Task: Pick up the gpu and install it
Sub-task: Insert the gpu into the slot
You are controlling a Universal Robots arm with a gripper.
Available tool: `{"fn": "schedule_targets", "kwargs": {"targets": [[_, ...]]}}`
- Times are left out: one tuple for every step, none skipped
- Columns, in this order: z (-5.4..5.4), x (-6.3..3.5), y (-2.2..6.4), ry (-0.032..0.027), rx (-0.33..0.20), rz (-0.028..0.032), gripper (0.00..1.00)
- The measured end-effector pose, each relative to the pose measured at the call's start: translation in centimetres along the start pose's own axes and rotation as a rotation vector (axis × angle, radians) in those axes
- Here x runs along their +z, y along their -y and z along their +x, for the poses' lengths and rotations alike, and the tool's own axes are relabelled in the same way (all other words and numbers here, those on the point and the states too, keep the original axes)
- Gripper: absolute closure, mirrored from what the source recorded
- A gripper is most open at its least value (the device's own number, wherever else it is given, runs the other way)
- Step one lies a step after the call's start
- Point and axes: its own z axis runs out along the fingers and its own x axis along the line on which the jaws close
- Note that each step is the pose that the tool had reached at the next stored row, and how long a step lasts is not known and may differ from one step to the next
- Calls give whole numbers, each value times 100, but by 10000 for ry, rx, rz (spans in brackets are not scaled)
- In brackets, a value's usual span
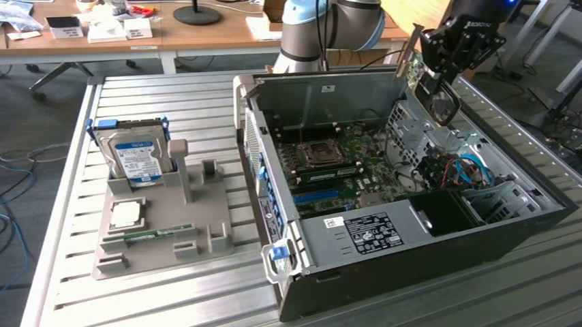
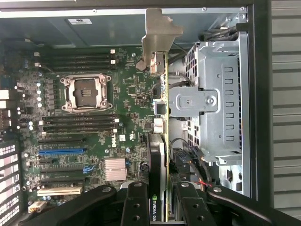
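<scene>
In the exterior view's upper right, the pincer (image 1: 438, 71) is clamped on the gpu (image 1: 442, 102), which hangs below it over the open computer case (image 1: 509, 228).

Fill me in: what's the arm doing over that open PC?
The arm's pincer is clamped on the gpu, holding it on edge above the open computer case, with its silver bracket pointing away from the pincer. The card is not yet in a slot on the motherboard. Beside the case, a hard drive stands in a grey holder.
</scene>
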Motion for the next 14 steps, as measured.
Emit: {"fn": "schedule_targets", "kwargs": {"targets": [[0, 0, 0, 0, 0, 0, 73], [0, 0, 0, 0, 0, 0, 73], [0, 0, 0, 0, 0, 1, 73], [0, 0, 0, 0, 0, 0, 73], [0, 0, 0, 0, 0, 0, 73], [0, 0, 0, 0, 0, 0, 73], [0, 0, 0, 0, 0, 0, 73], [0, 0, 0, 0, 0, 0, 73], [0, 0, 0, 0, 0, 0, 73], [0, 0, 0, 0, 1, 0, 73], [0, 0, 0, 0, 0, 0, 73], [0, 0, 0, 0, -7, 0, 73], [0, 0, 0, -2, -32, 0, 73], [0, 0, 0, -4, -88, -2, 73]]}}
